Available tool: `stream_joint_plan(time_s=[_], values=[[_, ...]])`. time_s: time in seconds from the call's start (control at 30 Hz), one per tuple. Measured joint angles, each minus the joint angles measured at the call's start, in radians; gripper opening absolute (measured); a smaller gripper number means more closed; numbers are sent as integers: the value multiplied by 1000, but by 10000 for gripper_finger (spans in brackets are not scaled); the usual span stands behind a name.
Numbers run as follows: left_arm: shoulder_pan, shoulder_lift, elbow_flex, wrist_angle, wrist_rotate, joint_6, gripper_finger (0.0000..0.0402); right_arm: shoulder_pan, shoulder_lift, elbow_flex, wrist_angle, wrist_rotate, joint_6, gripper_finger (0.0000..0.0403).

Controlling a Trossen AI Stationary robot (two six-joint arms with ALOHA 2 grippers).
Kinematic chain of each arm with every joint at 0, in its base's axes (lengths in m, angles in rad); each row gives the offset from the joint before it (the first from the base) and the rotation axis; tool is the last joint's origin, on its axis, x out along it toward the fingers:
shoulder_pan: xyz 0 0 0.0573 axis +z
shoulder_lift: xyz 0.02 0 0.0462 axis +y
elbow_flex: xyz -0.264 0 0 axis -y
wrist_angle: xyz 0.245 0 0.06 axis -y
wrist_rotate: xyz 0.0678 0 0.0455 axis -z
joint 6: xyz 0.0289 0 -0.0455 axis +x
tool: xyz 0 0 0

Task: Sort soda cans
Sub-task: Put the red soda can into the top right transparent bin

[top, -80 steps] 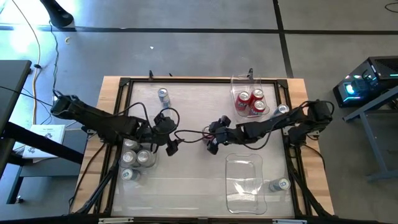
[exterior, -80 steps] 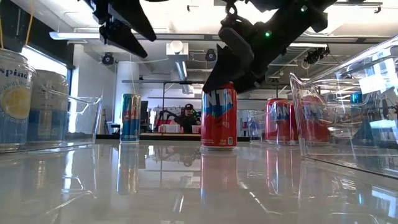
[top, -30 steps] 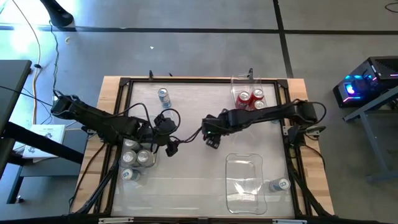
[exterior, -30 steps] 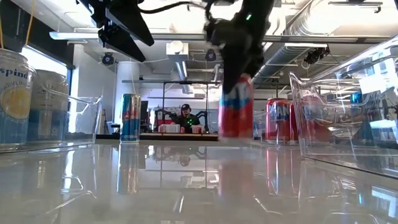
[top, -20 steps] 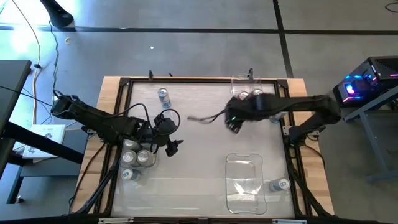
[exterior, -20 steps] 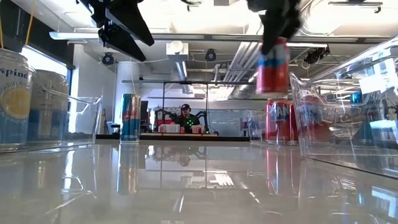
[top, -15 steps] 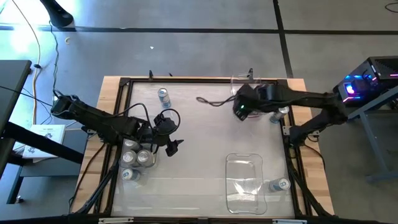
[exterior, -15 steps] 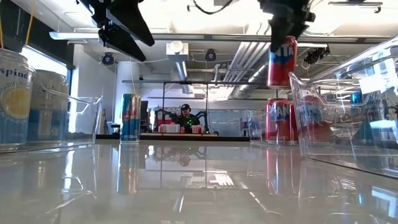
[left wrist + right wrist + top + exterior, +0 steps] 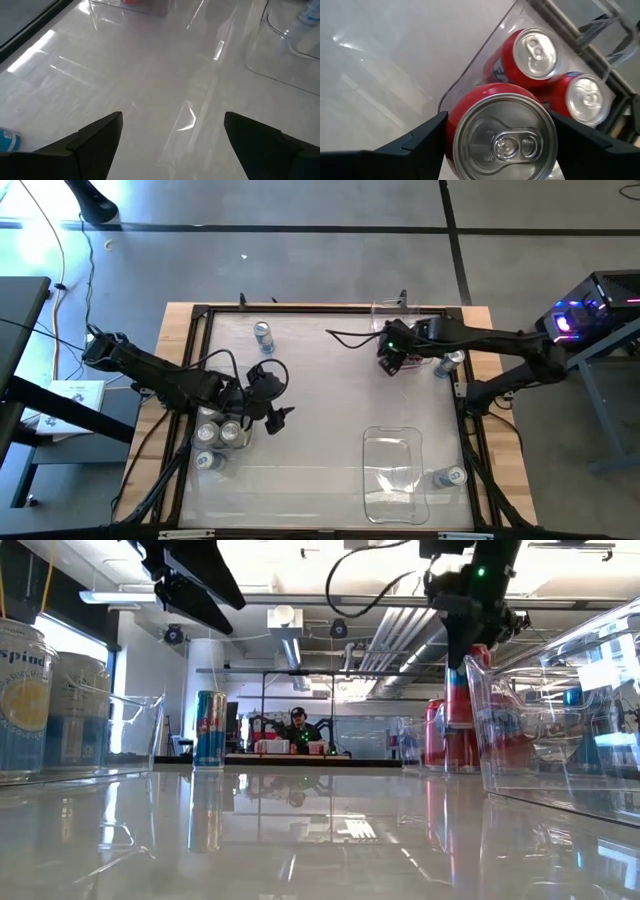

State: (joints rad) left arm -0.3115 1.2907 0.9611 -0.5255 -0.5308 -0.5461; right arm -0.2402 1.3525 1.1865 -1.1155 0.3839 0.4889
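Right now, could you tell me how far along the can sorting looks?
Partly done. Three red cans sit in the far clear bin, and several silver cans are grouped at the left. In hand: the right claw holds a fourth red can over that bin. Left: loose cans elsewhere on the table. The left claw hangs open.

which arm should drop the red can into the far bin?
Right. The right gripper is shut on the red can, directly above the far bin with three red cans. The left gripper hangs open by the silver cans.
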Motion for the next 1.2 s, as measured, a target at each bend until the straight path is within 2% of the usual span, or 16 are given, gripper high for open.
stream_joint_plan(time_s=[0.5,0.73,0.93,1.2], values=[[0,0,0,2,0,0,345,-51,50,-108,139,-95,-71,290],[0,0,0,3,3,0,345,-62,63,-136,147,-126,-62,323],[0,0,0,5,5,0,345,-76,63,-136,145,-167,-68,329],[5,0,0,5,23,0,345,-82,61,-122,119,-165,-70,332]])
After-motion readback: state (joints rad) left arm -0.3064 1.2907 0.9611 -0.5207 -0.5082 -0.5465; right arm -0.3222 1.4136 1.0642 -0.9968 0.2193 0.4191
